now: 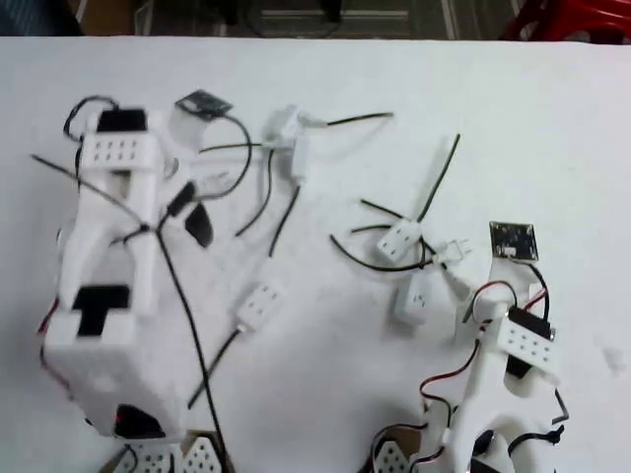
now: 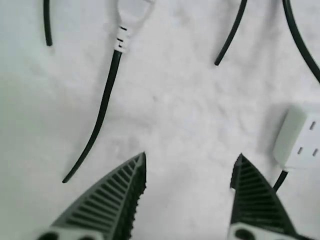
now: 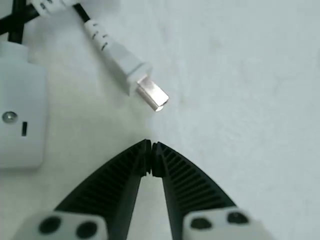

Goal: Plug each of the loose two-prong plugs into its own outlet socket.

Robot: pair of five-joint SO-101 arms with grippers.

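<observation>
Your L gripper (image 2: 191, 167) hangs over the table (image 2: 175, 115) w/ jaws wide apart, holding nothing. A white outlet socket (image 2: 300, 140) lies just beside one fingertip. A white plug (image 2: 131, 12) on a black cord (image 2: 102, 110) sits farther off. Your R gripper (image 3: 150, 148) has its tips pressed together, empty. A two-prong plug (image 3: 131, 75) lies near them, not touching, w/ a second socket (image 3: 21, 117) beside it.

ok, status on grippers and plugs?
Left gripper open, empty, socket block beside it. Right gripper shut, empty, loose plug just ahead, unplugged. Black cords tangled close by.
</observation>
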